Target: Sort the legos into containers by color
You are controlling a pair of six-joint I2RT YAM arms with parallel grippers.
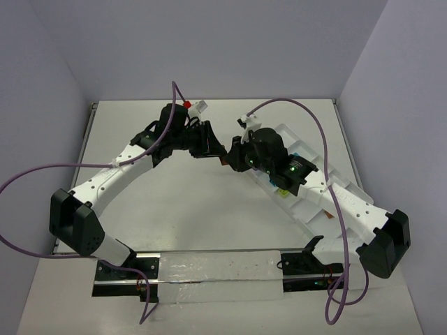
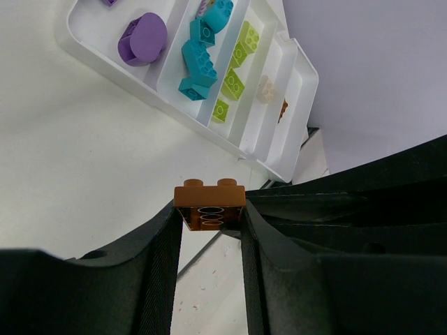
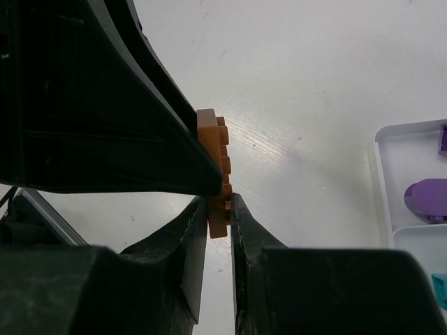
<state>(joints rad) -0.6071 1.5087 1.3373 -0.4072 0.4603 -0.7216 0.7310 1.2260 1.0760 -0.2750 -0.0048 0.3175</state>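
Two grippers clamp one orange-brown brick (image 2: 209, 199).
The left gripper (image 2: 209, 216) and right gripper (image 3: 218, 209) both pinch it above the table (image 2: 84, 160), left of the white tray (image 2: 276, 136).

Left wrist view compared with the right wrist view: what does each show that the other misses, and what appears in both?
Only the left wrist view shows the lime green bricks and a cream brick, in compartments of the white tray. Only the right wrist view shows the orange-brown brick edge-on, its lower end pinched in the right gripper. Both show that brick, the tray, a purple piece and the table.
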